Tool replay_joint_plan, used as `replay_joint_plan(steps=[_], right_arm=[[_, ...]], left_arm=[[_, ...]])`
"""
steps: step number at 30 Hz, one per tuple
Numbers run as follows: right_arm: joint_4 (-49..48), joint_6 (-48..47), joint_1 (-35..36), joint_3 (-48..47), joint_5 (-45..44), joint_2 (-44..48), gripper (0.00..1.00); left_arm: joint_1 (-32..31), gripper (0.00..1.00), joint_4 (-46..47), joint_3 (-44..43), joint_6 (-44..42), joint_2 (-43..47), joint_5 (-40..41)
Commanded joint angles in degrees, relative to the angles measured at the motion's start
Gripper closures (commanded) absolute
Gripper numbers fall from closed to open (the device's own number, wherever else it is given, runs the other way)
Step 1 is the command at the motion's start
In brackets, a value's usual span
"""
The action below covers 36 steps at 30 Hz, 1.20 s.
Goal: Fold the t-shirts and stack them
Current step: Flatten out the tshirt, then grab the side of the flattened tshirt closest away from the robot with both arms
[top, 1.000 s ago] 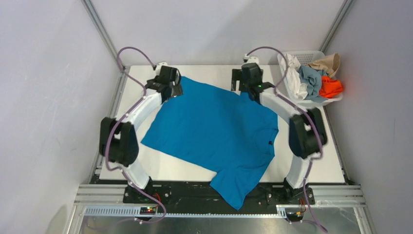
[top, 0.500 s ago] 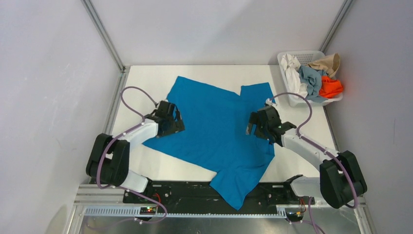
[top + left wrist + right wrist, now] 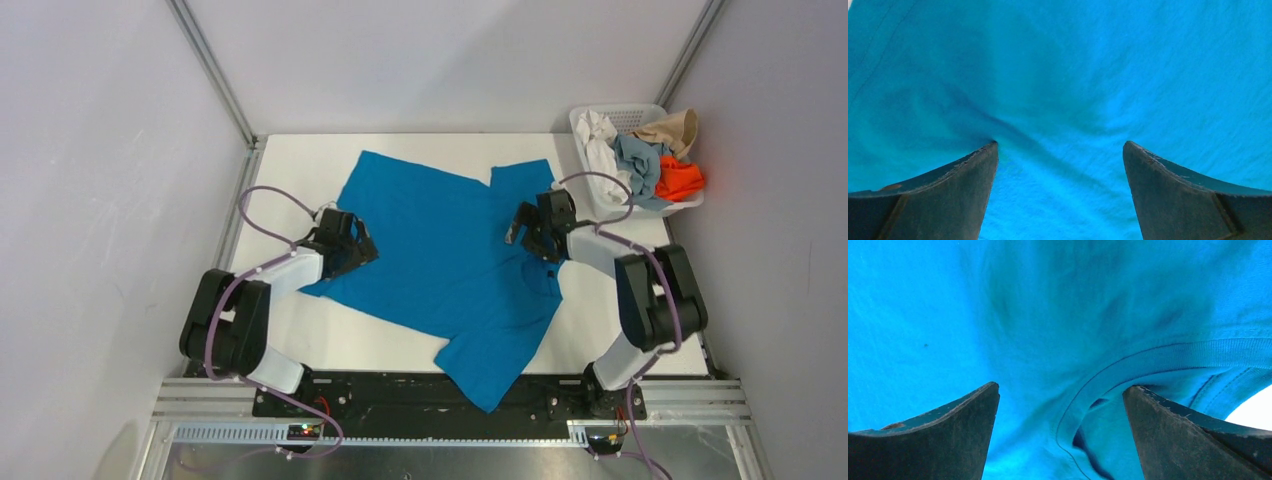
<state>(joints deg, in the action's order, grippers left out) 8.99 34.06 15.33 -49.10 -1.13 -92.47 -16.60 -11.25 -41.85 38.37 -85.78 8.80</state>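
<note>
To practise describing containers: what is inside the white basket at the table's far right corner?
The basket holds a white garment, a grey-blue garment, a tan garment and an orange garment. Anything beneath them, and the basket's floor, is covered.

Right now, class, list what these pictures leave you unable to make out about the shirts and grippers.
- Top view: the heaped shirts in the basket hide any beneath; no count.
- Top view: the left gripper and right gripper cover the blue t-shirt under them.
- Wrist views: blue cloth nearly fills both; the frame cuts off its outline.
</note>
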Motion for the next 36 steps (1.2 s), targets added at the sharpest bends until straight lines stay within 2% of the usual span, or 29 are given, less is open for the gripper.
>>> replay_joint_plan(steps=[1, 10, 14, 18, 21, 23, 26, 30, 36], right_arm=[[1.17, -2.73, -2.09, -7.45, 1.65, -8.59, 0.02], [7.59, -7.56, -4.62, -31.04, 3.96, -23.79, 0.02], [12.47, -10.63, -3.05, -34.71, -0.51, -20.09, 0.01], [14.37, -12.13, 0.56, -29.31, -6.22, -8.39, 0.01], [14.43, -11.25, 4.84, -20.39, -10.77, 2.75, 0.01], [13.53, -10.22, 7.73, -13.91, -11.69, 9.14, 0.01], [12.61, -7.40, 11.46, -6.19, -12.70, 16.51, 0.01], [11.11, -4.54, 16.90, 3.81, -12.33, 24.87, 0.01], [9.27, -2.01, 20.99, 10.38, -10.16, 29.80, 0.01]], left_arm=[[0.95, 0.00, 0.49, 1.41, 3.32, -3.55, -0.19], [1.92, 0.00, 0.46, -2.51, 2.92, -3.69, -1.07], [1.86, 0.00, -1.19, -1.88, 1.81, 3.73, -0.07], [1.91, 0.00, -5.09, 2.86, 3.14, 17.54, 7.40], [2.45, 0.00, -10.69, 7.70, 5.85, 29.30, 12.91], [4.75, 0.00, -13.66, 11.17, 8.03, 35.01, 14.59], [12.23, 0.00, -15.07, 15.70, 9.54, 40.95, 12.52], [20.87, 0.00, -14.17, 17.14, 8.58, 39.52, 9.61], [23.40, 0.00, -9.10, 13.19, 7.21, 27.96, 5.62]])
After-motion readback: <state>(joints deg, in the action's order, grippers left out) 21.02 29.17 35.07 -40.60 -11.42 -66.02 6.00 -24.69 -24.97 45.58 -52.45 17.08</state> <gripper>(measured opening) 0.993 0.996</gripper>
